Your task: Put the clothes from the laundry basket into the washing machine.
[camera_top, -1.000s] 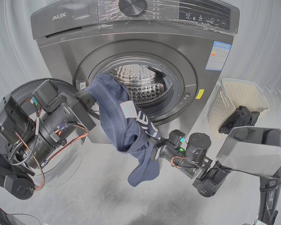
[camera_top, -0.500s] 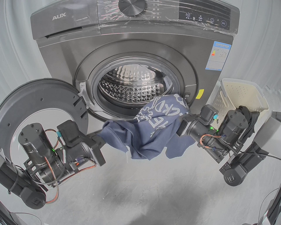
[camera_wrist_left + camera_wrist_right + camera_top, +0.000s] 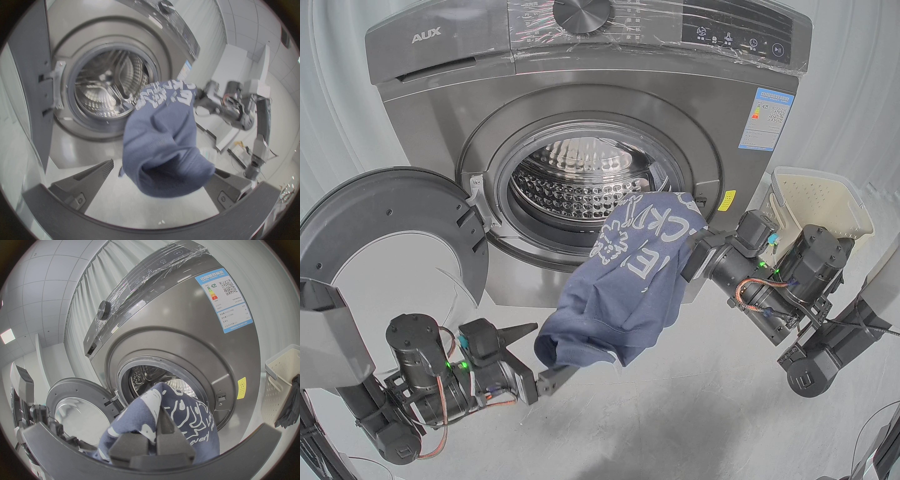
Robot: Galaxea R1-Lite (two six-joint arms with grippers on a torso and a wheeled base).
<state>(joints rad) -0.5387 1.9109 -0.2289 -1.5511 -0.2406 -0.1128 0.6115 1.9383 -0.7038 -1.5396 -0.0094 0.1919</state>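
A navy sweatshirt (image 3: 631,275) with white lettering is hanging before the washing machine (image 3: 581,94), its top at the right rim of the open drum (image 3: 581,181) and its bunched end drooping low to the left. Half a second ago it was stretching between both arms. The left end effector (image 3: 550,349) has since let go and dropped nearer, and is now gaping wide beside the hem. The right end effector (image 3: 689,249) is pinching the cloth's top.

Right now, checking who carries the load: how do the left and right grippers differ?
The left gripper is open, the navy shirt hanging between its fingers; the right gripper is shut on that shirt. The left sits low; the right higher, by the drum opening. Both face the washing machine.
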